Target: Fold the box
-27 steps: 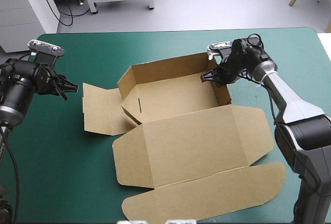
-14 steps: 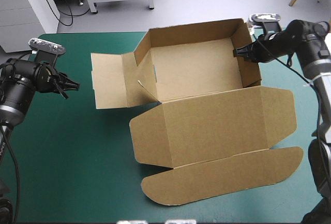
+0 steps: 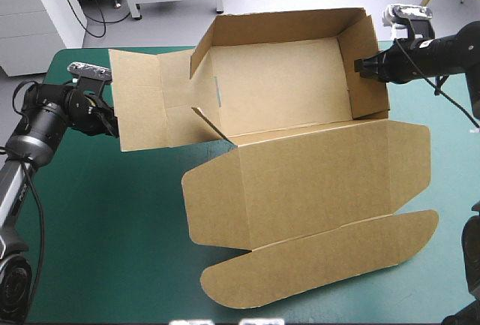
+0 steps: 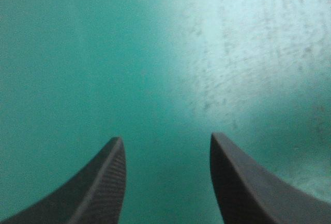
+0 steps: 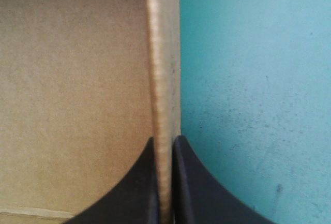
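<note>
My right hand pinches the right wall of the box, an open tray at the back, just right of the middle. My left hand hovers open just beside its spread left flap.

A: Left arm, pose?
B: Enters low from the table's left side, forearm angled inward. Left gripper has its two black fingers standing well apart.
A: Right arm?
B: Reaches in from the right, wrist level, pointing leftward. Right gripper is all but closed, fingers pinching a wall of the box edge-on.
</note>
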{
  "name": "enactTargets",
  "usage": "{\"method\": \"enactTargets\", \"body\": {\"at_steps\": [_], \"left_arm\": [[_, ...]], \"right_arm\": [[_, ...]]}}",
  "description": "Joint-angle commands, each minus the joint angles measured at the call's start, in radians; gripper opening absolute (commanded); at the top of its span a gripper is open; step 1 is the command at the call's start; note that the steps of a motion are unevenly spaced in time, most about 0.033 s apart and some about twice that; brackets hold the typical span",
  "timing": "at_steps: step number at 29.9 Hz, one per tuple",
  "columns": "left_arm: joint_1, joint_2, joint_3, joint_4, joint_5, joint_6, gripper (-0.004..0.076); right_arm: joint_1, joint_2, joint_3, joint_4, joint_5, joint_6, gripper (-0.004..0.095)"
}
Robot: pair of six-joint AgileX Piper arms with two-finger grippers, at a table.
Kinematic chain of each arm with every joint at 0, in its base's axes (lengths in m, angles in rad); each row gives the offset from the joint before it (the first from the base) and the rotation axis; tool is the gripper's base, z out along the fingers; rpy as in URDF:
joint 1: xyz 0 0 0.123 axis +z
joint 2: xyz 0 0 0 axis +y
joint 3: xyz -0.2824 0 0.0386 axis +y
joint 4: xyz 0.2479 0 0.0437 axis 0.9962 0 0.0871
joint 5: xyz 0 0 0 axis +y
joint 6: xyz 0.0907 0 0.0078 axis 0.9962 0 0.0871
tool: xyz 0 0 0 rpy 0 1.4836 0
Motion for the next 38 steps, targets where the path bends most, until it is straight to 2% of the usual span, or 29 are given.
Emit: {"method": "enactTargets", "body": {"at_steps": [1,8,16,24,31,38], "left_arm": [[0.001,-0.015,-0.028,-0.149,-0.084,0.064,0.0356],[0.001,0.017,-0.028,-0.453,-0.093,0.223,0.0356],[0.001,0.017,-0.028,-0.848,-0.098,0.488,0.0356],[0.001,0.017,-0.028,-1.204,0.028,0.739,0.0356],[0.001,0.017,-0.03,-1.451,0.148,0.837,0.0356],[0.001,0.017,-0.03,-1.56,0.157,0.863,0.0356]], "right_arm": [[-0.006,-0.053,-0.031,0.096,-0.042,-0.003,-0.0014],[-0.006,-0.048,-0.031,0.099,-0.053,-0.009,-0.0014],[-0.006,-0.048,-0.03,0.1,-0.075,-0.013,-0.0014],[-0.006,-0.034,-0.03,0.092,-0.093,-0.013,-0.0014],[-0.006,0.011,-0.03,0.115,-0.087,-0.007,-0.0014],[-0.006,0.018,-0.03,0.118,-0.091,-0.007,-0.0014]]}}
